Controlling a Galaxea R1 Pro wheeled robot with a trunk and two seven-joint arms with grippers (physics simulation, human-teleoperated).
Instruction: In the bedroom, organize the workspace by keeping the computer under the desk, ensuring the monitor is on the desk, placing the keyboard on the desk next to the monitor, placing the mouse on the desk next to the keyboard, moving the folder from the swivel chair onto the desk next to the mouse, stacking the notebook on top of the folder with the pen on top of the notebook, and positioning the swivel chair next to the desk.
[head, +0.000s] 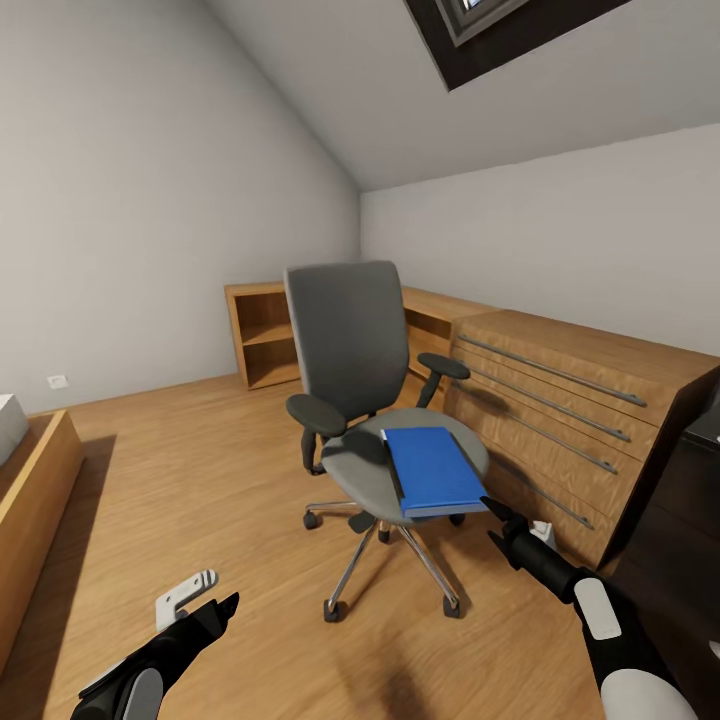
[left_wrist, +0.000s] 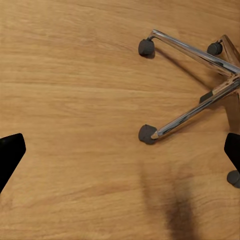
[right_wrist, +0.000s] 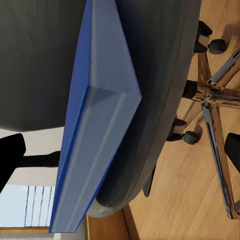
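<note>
The grey swivel chair (head: 350, 380) is seen standing on the light wood floor (head: 200, 480) of the attic bedroom, its back toward the far wall and its chrome five-star base (head: 385, 560) resting on casters; the blue folder (head: 433, 470) is laid flat on the seat, toward the seat's front right part, with one corner reaching past the seat edge. A light-wood drawer unit (head: 560, 420) with long metal handles is placed just beside the chair on its right, and a low open wooden shelf (head: 265, 345) is set against the far wall behind it.

The right gripper (head: 503, 522) is held just beside the folder's near corner, not touching it; in the right wrist view the folder's corner (right_wrist: 100, 125) is seen close between the two dark fingertips (right_wrist: 10, 160), which are set well apart.

The left gripper (head: 215, 610) is held low over the floor, well apart from the chair; in the left wrist view its fingertips (left_wrist: 10, 155) are spread wide at either edge, with bare floor and two chrome legs (left_wrist: 195, 112) of the chair base between them.
</note>
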